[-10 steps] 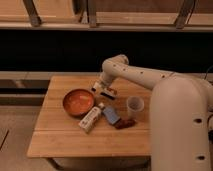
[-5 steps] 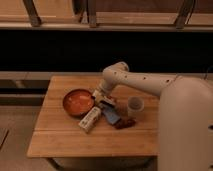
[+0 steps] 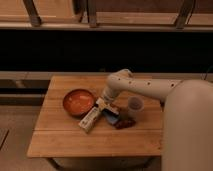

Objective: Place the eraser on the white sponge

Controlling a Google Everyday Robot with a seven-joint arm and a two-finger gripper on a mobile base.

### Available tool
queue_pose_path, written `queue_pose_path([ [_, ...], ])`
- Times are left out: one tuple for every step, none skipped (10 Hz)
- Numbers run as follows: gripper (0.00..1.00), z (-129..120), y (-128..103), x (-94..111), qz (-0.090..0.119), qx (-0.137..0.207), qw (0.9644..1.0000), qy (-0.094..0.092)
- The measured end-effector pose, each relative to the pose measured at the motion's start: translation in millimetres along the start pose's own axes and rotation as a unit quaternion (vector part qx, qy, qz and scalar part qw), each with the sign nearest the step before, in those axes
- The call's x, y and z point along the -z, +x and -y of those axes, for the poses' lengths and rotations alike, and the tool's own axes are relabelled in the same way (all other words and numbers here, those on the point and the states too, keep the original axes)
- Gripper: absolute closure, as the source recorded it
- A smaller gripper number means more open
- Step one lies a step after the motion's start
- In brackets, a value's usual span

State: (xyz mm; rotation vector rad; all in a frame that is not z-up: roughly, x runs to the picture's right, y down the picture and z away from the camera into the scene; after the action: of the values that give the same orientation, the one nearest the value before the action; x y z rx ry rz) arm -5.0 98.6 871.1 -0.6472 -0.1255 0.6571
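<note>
Though cut off at the edge, bulks nearest of all, well to the right of the orange bowl [image 3: 78, 101]: the robot's white body [image 3: 190, 130]. Next, in front of the bowl and a little to its right, on the wooden table [image 3: 55, 142]: the white sponge [image 3: 91, 120], lying flat and slantwise, near end toward the table's front, far end pointing up and right. Close by the bowl's near rim; touching or not, cannot tell.

Right of the bowl, past the sponge: a blue flat item [image 3: 111, 118], close against the sponge's far half. Further right again, a dark reddish thing [image 3: 125, 123], kind not to be told.

Level with the bowl's right rim, just beside it: the eraser [image 3: 107, 106], pale top over a dark base, sitting at the sponge's far end and right at the gripper [image 3: 103, 102]. Resting on the sponge or merely against it: cannot tell. Gripper low over the table, just right of the bowl, at the eraser; pressed together or pinching the eraser: cannot tell.

Right of the bowl and beyond the reddish thing: a clear cup [image 3: 135, 104], upright, apart from the eraser. Behind the bowl and to its right: the white arm [image 3: 145, 86], bent at an elbow and running right to the body. Farthest, behind the bowl: a dark wall [image 3: 60, 50] below a pale ledge [image 3: 125, 24].
</note>
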Motion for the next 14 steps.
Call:
queue_pose_path([
  [1.0, -1.7, 8.9, -2.0, -0.011, -0.006, 0.9999, -0.004],
  [1.0, -2.0, 13.8, -3.1, -0.018, -0.01, 0.9998, -0.006],
  [1.0, -2.5, 18.3, -3.9, -0.026, -0.012, 0.9996, -0.007],
  [0.98, -2.9, 17.5, -4.1, -0.026, -0.011, 0.9996, -0.008],
  [0.87, -3.4, 16.7, -4.4, -0.026, -0.011, 0.9996, -0.008],
  [0.77, -3.2, 17.0, -4.5, -0.026, -0.011, 0.9996, -0.008],
  [0.69, -3.3, 16.8, -4.6, -0.026, -0.011, 0.9996, -0.008],
  [0.59, -3.2, 17.0, -4.5, -0.026, -0.011, 0.9996, -0.008],
  [0.47, -3.1, 17.4, -4.8, -0.026, -0.011, 0.9996, -0.008],
  [0.39, -3.1, 17.9, -5.3, -0.026, -0.012, 0.9996, -0.008],
  [0.28, -2.7, 18.4, -5.1, -0.026, -0.012, 0.9996, -0.008],
  [0.21, -2.6, 18.6, -5.1, -0.026, -0.012, 0.9996, -0.008],
  [0.2, -2.6, 18.7, -5.2, -0.026, -0.012, 0.9996, -0.008],
  [0.2, -2.6, 18.6, -5.1, -0.026, -0.012, 0.9996, -0.008],
])
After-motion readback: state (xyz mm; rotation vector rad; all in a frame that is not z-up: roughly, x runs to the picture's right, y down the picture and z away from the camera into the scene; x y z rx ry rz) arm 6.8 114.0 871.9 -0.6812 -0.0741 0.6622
